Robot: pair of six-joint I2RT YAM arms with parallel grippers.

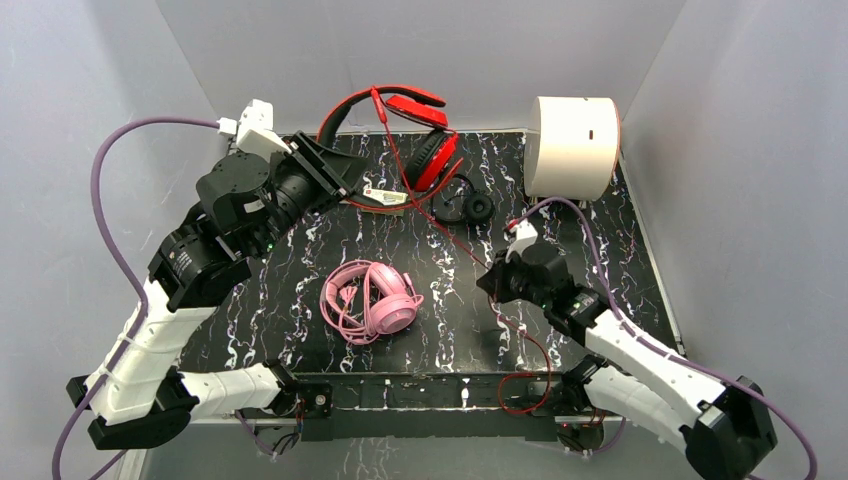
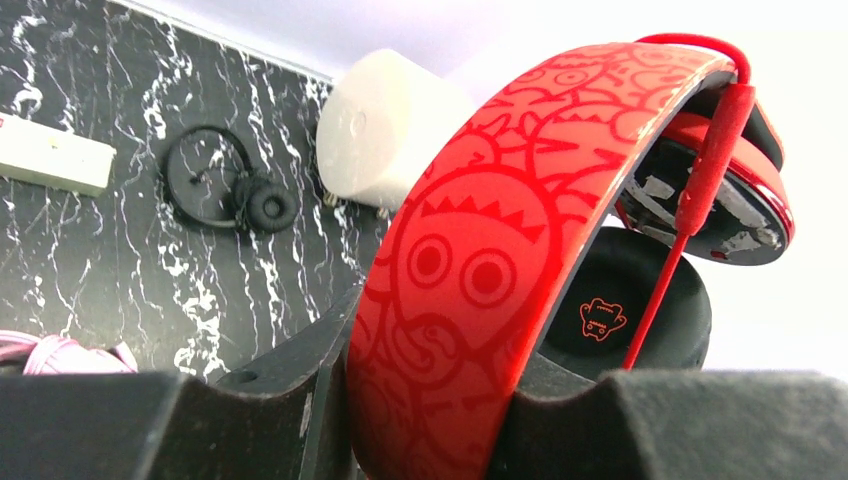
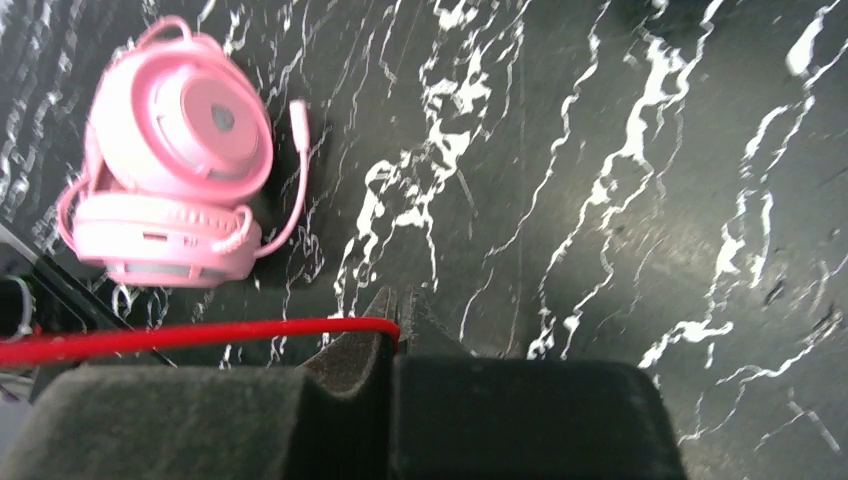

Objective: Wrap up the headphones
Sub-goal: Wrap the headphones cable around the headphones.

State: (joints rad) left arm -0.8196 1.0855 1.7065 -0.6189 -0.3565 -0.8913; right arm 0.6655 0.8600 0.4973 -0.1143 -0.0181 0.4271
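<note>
1. The left gripper [image 2: 430, 425] is clamped on the patterned headband of the red headphones [image 2: 470, 250]. It holds them up at the far edge of the mat [image 1: 300, 290], close to the back wall [image 1: 480, 50].
2. The right gripper [image 3: 397, 322] has its jaws pressed together on the red cable [image 3: 200, 335], low over the mat's middle right.
3. From the top view, that cable runs in a straight slant from the ear cups down to the right gripper. More of it loops off the near edge beside the right arm's base.
4. The pink headphones [image 1: 375, 300] lie folded in the mat's near half, left of centre, left of the right gripper and well apart from it.
5. The black headphones [image 1: 465, 205] lie flat just beneath the red cups, near the cable's line.
6. A white cylinder [image 1: 572, 145] fills the far right corner, and a white strip [image 1: 385, 195] lies just beside the left gripper.
7. Bare mat shows along the right edge and in the near left corner. The side walls stand close to both outer edges.
</note>
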